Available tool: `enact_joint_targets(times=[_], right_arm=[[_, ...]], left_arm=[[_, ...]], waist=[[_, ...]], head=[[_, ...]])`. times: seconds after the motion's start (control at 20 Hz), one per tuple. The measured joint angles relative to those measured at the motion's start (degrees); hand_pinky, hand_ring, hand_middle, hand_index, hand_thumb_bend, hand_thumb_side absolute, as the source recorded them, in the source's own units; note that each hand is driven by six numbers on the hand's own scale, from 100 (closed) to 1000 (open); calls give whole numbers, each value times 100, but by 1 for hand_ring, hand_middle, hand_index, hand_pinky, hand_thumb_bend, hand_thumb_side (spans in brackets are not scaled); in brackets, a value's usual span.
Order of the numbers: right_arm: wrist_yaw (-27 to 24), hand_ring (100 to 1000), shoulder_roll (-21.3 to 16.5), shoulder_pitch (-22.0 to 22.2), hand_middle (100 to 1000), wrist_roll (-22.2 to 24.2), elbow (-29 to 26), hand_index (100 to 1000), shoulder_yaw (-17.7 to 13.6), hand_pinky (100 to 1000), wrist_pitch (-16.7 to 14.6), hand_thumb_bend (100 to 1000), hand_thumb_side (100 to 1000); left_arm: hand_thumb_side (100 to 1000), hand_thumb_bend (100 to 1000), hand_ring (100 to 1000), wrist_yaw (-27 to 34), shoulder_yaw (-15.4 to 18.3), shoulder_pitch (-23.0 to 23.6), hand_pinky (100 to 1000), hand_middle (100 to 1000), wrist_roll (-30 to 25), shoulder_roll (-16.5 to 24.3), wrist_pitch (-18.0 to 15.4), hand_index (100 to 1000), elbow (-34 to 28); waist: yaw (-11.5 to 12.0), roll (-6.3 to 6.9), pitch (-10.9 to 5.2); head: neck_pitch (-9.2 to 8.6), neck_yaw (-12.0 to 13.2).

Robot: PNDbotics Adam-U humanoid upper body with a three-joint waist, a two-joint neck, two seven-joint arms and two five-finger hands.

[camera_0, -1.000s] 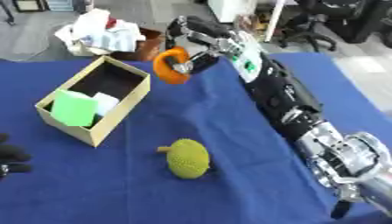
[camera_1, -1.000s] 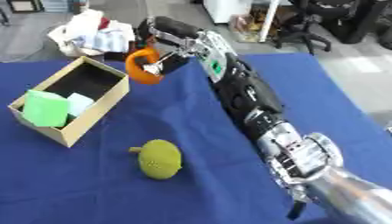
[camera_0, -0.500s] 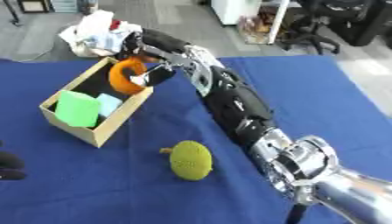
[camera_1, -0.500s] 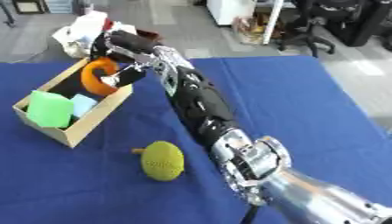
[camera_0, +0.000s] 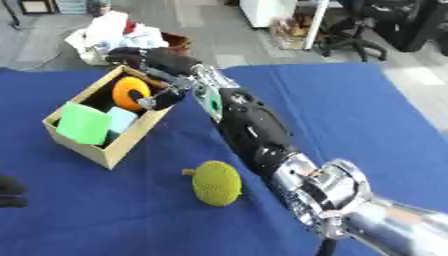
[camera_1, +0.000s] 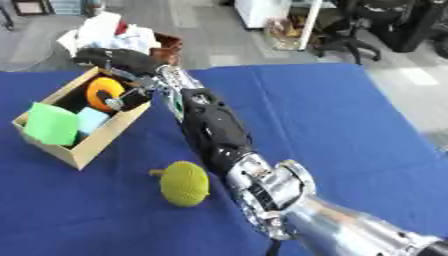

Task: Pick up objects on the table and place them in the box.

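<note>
- Right hand (camera_0: 149, 62) reaches across the table to the cardboard box (camera_0: 131, 137) and is over its far end, with the fingers opened to let go of an orange round object (camera_0: 129, 92).
- One finger or the thumb seems to pass along the lower right side of the orange object, so the hand is not clear of it yet, as far as I can see.
- That orange object is already inside the opening of the box, at the far end, close to the right wall. I judge that it is being let go low there so that it does not roll out.
- Two other things lie in the box: a bright green block (camera_0: 84, 122) at the near end, leaning partly over the rim, and a pale blue block (camera_0: 121, 120) just beside it. The far end is the free part of the box, which may be why the orange object goes there.
- On the blue table (camera_0: 350, 115), in front of the box and well apart from it, a yellow-green fruit-like ball with a short stem (camera_0: 215, 182) is not yet picked up.
- Left hand (camera_0: 10, 192) shows only as a dark shape at the lower left edge, held above the table; I cannot tell how its fingers are.
- My judgement: the placing of the orange object is nearly done, and the yellow-green ball is the one thing I can see outside the box.
</note>
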Motion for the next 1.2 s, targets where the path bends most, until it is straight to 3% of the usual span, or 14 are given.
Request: enact_joint_targets(times=[0.2,0.4,0.55,0.75,0.9,1.05,1.2], right_arm=[[-176,848,-69,7,938,52,-4,1000,34,839,-167,100,203],[-862,845,-373,32,930,197,-165,1000,258,836,-574,100,204],[-1531,842,-717,171,922,394,-520,1000,619,833,-893,100,201],[-2638,844,-1275,600,916,885,-1263,1000,1276,832,-1041,100,198],[-3519,838,-1704,1003,902,1365,-2034,1000,1754,829,-1016,100,198],[-4338,853,-2097,1474,908,1660,-2955,1000,2146,837,-721,100,203],[-4824,864,-2299,1863,918,1989,-3771,1000,2431,841,-392,100,214]], left_arm=[[855,100,648,0,3,2,620,599,4,0,-2,807,0],[852,100,648,-2,23,16,620,599,43,2,-15,806,0],[851,100,648,-9,64,29,620,599,80,7,-29,806,0],[850,100,648,-25,115,65,620,599,135,15,-47,806,0],[852,100,648,-47,150,79,619,599,169,61,-62,806,0],[853,100,648,-59,178,109,619,599,201,64,-62,806,0],[850,100,648,-61,186,113,619,599,222,64,-71,806,0]], waist=[[-93,0,0],[-236,0,0],[-359,0,0],[-485,0,0],[-559,0,0],[-606,0,0],[-615,0,0]], head=[[-1,40],[-3,137],[-3,223],[-9,341],[-18,415],[-20,462],[-20,482]])
